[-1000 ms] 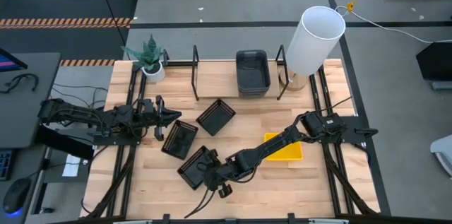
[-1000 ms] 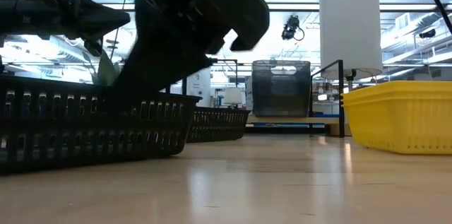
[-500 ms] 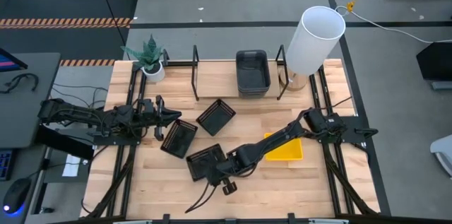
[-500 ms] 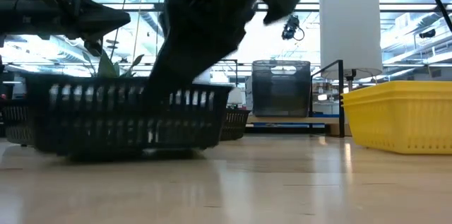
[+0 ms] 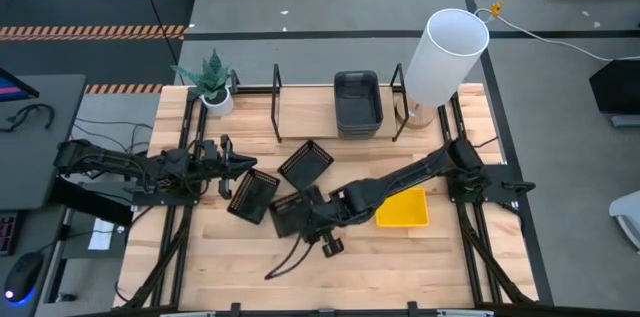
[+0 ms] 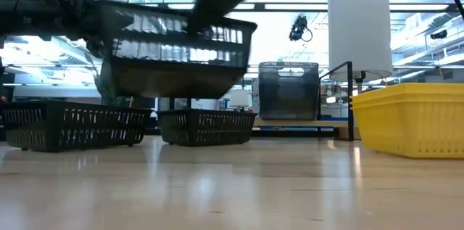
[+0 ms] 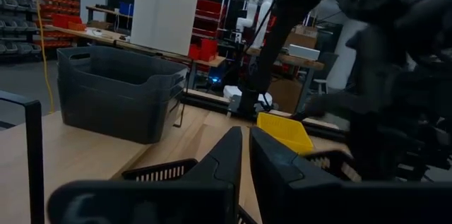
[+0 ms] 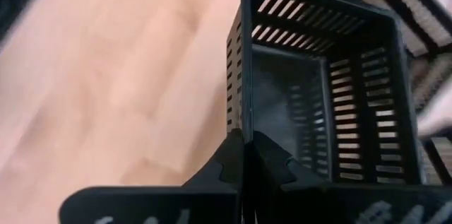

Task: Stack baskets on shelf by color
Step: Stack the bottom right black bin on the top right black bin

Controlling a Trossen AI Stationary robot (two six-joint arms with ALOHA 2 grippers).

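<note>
From where I stood, the shelf (image 5: 310, 107), a long light-wood board along the far edge of the table, carried only the dark grey baskets (image 5: 357, 101), nested in a stack between two of its black uprights. How many sat in that stack I could not tell. They looked like the one colour already put away.

The yellow baskets (image 5: 404, 210) sat on the tabletop near the right arm's side, well apart from the shelf, apparently one inside another (the low view showed only a single yellow wall, so I could not count them). That pile was not yet on the shelf.

The black slatted ones were the job in hand. One black basket (image 5: 306, 165) lay on the table just in front of the shelf, a second black basket (image 5: 253, 196) lay beside it toward the left arm, and the lifted black basket (image 6: 177, 48) hung clear above the wood, tilted, between those two and the yellow pile. The right gripper (image 5: 318, 219) had its jaws clenched on that basket's rim, one thin wall pinched between the fingers.

The left gripper (image 5: 240, 163) hovered near the second black basket with its jaws almost together and nothing between them.

By my reckoning, roughly a third was done: the black set needed nesting and shelving, then the yellow.
</note>
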